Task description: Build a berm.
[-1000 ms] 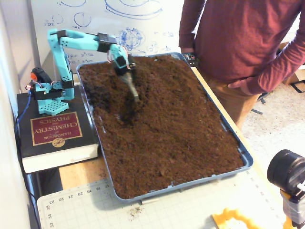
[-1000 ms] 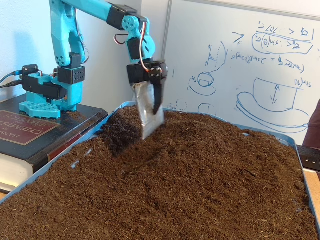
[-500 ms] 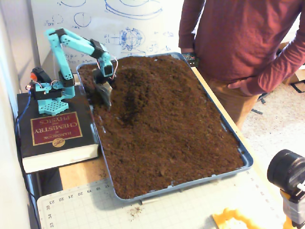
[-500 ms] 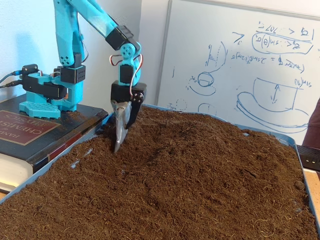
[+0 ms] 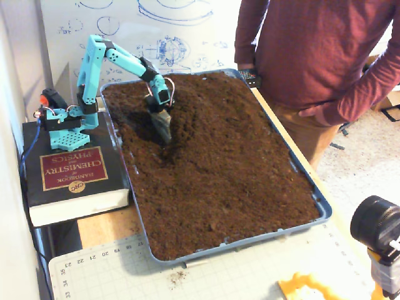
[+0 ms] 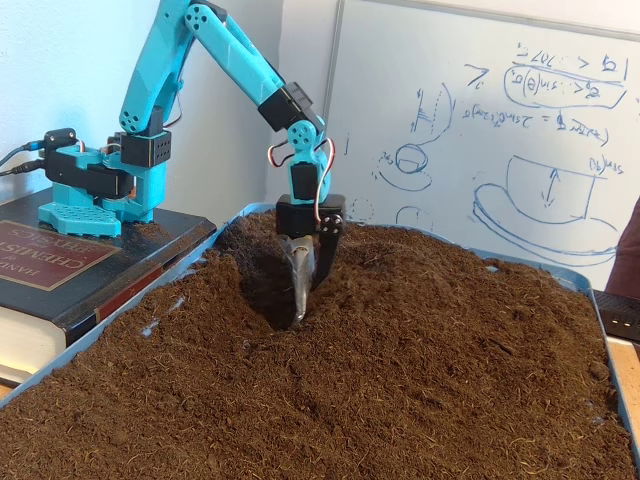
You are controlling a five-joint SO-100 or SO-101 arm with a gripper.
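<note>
Gripper (image 6: 300,300) digs into soil beside book (image 5: 65,169) titled "Handbook of Chemistry and Physics"

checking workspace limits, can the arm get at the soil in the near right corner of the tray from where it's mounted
Probably not. The arm's base sits beyond the tray's far left corner, and the gripper works with the arm bent near that end; nothing blocks it, though.

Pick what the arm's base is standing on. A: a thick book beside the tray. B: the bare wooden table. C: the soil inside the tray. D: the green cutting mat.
A: in both fixed views the turquoise arm base sits on a thick dark book left of the blue tray.
</note>
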